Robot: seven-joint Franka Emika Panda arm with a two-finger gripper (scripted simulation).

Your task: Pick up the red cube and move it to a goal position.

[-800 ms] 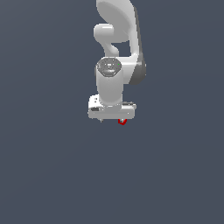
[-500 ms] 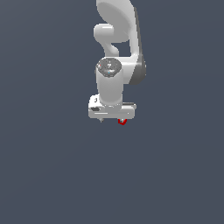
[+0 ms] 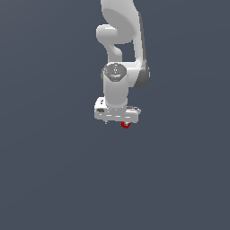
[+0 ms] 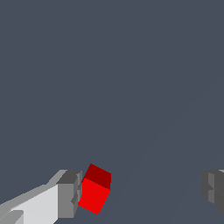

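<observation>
The red cube is a tiny block lying on the dark floor, just under the white gripper on the exterior view's right. In the wrist view the red cube sits tilted right against the inner face of one grey finger. The other finger stands far off across a wide gap. The gripper is open and holds nothing. From the exterior view the hand hides its own fingertips.
The white arm rises straight up behind the hand to the frame's top. Plain dark grey floor lies all around, with no other objects in view.
</observation>
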